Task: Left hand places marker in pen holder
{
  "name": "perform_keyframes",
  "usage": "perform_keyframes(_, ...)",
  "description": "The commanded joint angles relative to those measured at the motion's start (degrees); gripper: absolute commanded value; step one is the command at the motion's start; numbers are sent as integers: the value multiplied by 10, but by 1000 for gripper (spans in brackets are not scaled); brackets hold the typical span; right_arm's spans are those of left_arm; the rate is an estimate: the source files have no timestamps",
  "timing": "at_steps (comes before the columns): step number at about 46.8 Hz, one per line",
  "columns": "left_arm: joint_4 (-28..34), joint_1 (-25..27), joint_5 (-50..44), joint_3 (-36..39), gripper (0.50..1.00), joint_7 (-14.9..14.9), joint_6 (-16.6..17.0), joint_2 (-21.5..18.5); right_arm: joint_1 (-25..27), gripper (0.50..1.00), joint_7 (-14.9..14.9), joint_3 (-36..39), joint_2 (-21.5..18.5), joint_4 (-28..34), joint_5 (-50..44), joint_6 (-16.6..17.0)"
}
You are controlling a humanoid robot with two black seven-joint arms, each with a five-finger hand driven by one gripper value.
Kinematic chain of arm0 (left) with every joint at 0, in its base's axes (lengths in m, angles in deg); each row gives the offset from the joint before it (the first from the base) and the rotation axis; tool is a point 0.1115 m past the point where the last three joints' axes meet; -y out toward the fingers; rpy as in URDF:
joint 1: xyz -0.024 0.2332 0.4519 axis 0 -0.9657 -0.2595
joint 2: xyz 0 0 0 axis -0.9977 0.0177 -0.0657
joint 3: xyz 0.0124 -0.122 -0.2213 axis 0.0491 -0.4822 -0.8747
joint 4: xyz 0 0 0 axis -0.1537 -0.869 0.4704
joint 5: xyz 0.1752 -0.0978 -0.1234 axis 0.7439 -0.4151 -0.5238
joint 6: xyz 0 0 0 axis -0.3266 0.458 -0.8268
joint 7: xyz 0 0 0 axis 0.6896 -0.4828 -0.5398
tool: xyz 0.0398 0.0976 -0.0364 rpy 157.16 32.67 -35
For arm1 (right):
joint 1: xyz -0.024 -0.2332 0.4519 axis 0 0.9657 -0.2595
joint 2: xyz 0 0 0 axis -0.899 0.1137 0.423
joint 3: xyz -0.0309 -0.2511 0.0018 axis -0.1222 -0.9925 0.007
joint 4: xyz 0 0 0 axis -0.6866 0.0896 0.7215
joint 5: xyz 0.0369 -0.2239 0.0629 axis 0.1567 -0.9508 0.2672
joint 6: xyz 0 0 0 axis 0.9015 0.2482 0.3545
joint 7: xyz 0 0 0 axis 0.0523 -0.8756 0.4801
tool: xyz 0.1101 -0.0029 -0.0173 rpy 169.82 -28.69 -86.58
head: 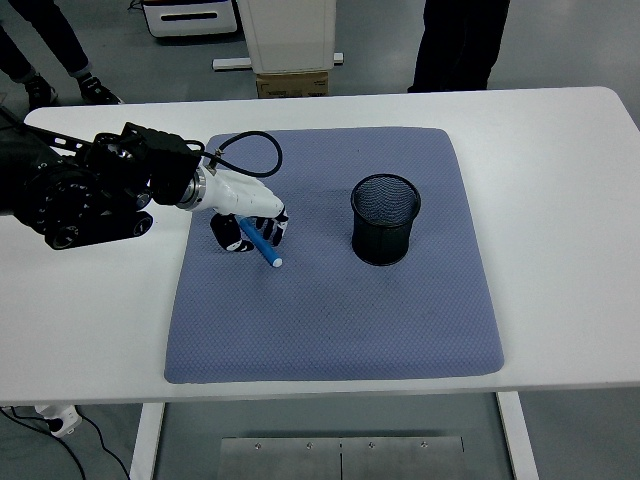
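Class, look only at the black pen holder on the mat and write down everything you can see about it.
The pen holder is a round black cup of what looks like wire mesh, with a solid rim and base. It stands upright on the blue-grey mat, right of centre. Nothing shows inside it, and nothing touches it but the mat. The left hand, closed on the blue marker, is well apart to its left.
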Motion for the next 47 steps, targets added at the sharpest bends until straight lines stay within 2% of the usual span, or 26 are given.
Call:
perform_keyframes(1,-1,0,0,0,610,0,8,-1,0,1000,0,0,0,0,0,0)
perform_keyframes(9,0,-1,0,2,610,0,25,0,0,1000,0,0,0,0,0,0)
perform_keyframes(47,4,-4,0,6,622,-3,30,-8,0,1000,0,0,0,0,0,0)
